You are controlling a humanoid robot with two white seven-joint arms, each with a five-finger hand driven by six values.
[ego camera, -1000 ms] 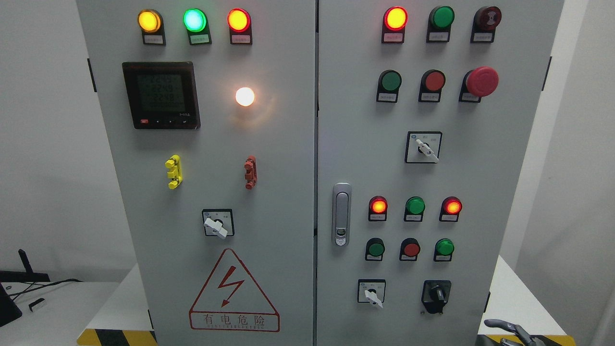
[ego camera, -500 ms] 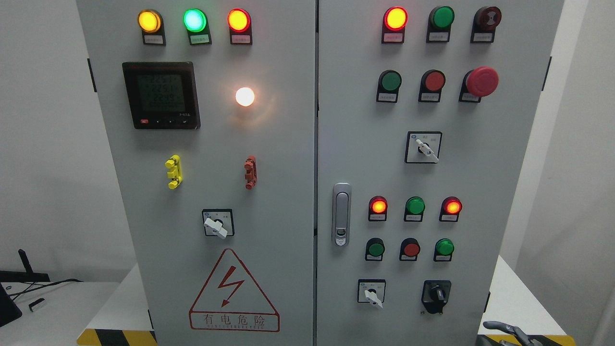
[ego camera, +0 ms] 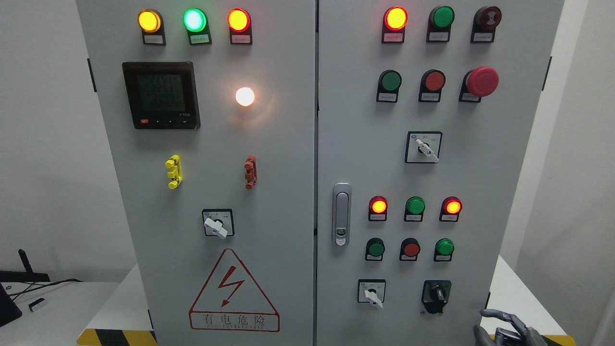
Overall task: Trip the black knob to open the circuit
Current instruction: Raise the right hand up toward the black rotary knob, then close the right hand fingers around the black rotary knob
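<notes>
Black knob [ego camera: 436, 293] low on grey cabinet [ego camera: 269, 144], right hand [ego camera: 507, 327] below-right, apart from it, fingers loosely spread, holding nothing

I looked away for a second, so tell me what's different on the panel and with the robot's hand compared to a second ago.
The right hand has risen a little further into view at the bottom right corner and shifted slightly left, fingers relaxed, holding nothing. It has not reached the black knob, which sits as before. The indicator lamps and white selector switches look unchanged; only the meter's digits flicker.
</notes>
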